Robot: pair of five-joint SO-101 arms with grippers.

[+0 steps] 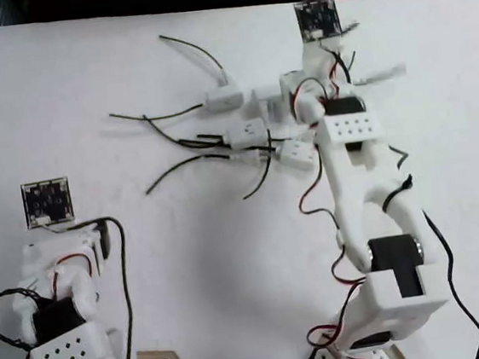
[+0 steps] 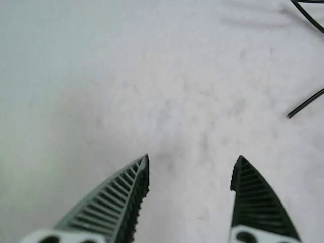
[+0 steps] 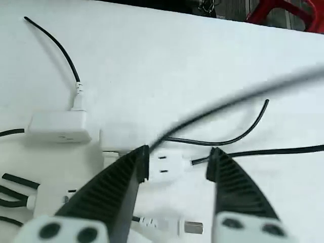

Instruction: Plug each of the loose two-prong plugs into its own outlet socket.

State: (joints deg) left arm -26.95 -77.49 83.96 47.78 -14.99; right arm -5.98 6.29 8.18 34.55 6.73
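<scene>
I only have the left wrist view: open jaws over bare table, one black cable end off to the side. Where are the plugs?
Observer: In the high view, the white plugs and sockets are bunched together toward the far middle of the table.
Operator: Is the right arm holding one?
Observer: No. The right gripper is open, and a small white connector lies on the table in line with the gap between its fingertips.
</scene>
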